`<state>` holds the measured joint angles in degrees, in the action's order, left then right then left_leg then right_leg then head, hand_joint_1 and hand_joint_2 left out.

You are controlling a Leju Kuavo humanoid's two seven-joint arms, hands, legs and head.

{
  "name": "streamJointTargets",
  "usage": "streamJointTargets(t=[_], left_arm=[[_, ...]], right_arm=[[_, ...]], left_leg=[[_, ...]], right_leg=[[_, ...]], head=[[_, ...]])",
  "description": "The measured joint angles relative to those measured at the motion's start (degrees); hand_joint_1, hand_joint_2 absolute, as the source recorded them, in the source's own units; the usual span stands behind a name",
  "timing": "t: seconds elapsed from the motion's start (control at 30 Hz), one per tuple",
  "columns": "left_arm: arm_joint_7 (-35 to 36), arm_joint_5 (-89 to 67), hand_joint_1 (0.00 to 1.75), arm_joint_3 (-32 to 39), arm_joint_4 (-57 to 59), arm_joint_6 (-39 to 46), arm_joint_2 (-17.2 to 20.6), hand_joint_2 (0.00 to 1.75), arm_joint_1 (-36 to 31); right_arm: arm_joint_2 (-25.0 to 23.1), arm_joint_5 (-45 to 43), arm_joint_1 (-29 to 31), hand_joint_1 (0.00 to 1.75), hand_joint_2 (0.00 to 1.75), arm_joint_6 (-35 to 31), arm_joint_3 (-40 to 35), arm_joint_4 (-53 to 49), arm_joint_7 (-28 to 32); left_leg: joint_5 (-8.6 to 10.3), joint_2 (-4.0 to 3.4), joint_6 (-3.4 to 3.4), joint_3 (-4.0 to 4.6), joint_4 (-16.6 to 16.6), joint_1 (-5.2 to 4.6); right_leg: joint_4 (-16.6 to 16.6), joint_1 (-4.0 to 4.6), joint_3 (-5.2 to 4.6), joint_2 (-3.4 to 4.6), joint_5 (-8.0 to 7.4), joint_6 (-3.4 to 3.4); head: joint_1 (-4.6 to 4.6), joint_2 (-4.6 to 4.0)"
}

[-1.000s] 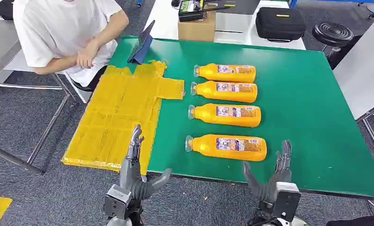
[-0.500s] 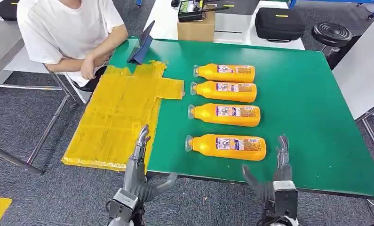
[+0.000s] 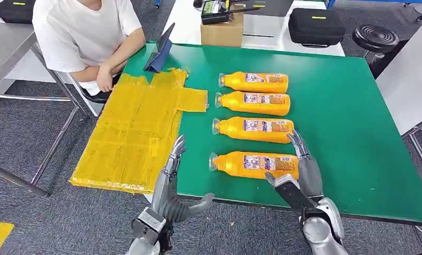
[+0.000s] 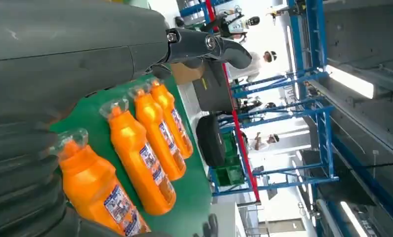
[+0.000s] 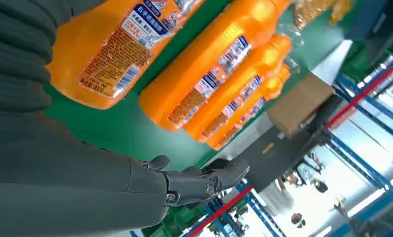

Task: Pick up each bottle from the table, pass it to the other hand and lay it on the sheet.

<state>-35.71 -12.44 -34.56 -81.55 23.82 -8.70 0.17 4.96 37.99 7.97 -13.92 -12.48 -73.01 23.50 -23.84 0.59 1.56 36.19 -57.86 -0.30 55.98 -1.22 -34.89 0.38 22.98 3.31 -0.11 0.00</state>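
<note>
Several orange bottles lie in a row on the green table, caps pointing toward the yellow sheet. The nearest bottle lies close to the front edge. My right hand is open at that bottle's base end, fingers stretched past the base and thumb spread below it; I cannot tell if it touches. My left hand is open over the front edge, between the sheet and the nearest bottle's cap. The right wrist view shows the nearest bottle just beyond the palm. The left wrist view shows it as well.
A person in a white shirt sits at the far left corner, arms by the sheet's far end. A dark tablet leans there. A cardboard box, a black case and a stool stand beyond the table.
My right hand has reached forward and left to the nearest bottle's base. My left hand has moved forward and right over the table edge. The person has shifted a little to the right.
</note>
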Motion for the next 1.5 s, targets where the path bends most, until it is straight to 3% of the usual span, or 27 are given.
streamJointTargets(t=[0.67,0.9,1.5], left_arm=[[0.57,0.0,0.0,-0.85,0.52,-2.69,0.0,1.75,-1.37],[1.57,-0.2,0.0,-0.72,0.46,-2.27,0.02,1.75,-1.22],[2.34,-1.29,0.0,-0.41,-0.2,-1.86,0.02,1.75,-0.34]], right_arm=[[2.56,4.57,4.46,0.0,1.75,5.01,-7.43,14.11,-1.25],[3.87,14.23,7.58,0.0,1.75,1.35,-10.4,16.66,-10.99],[4.42,21.66,10.12,0.0,1.75,-0.35,-14.82,18.43,-15.58]], left_leg=[[-0.02,-0.01,0.0,0.0,0.0,0.0],[-0.01,0.0,0.01,-0.03,0.0,0.0],[-0.01,-0.01,0.0,-0.06,0.0,0.0]], right_leg=[[-0.01,0.0,0.0,0.0,0.02,0.0],[-0.01,-0.01,0.05,0.0,0.01,0.0],[-0.01,0.0,0.07,0.0,0.01,0.01]], head=[[0.0,0.0],[0.0,0.0],[0.0,0.0]])
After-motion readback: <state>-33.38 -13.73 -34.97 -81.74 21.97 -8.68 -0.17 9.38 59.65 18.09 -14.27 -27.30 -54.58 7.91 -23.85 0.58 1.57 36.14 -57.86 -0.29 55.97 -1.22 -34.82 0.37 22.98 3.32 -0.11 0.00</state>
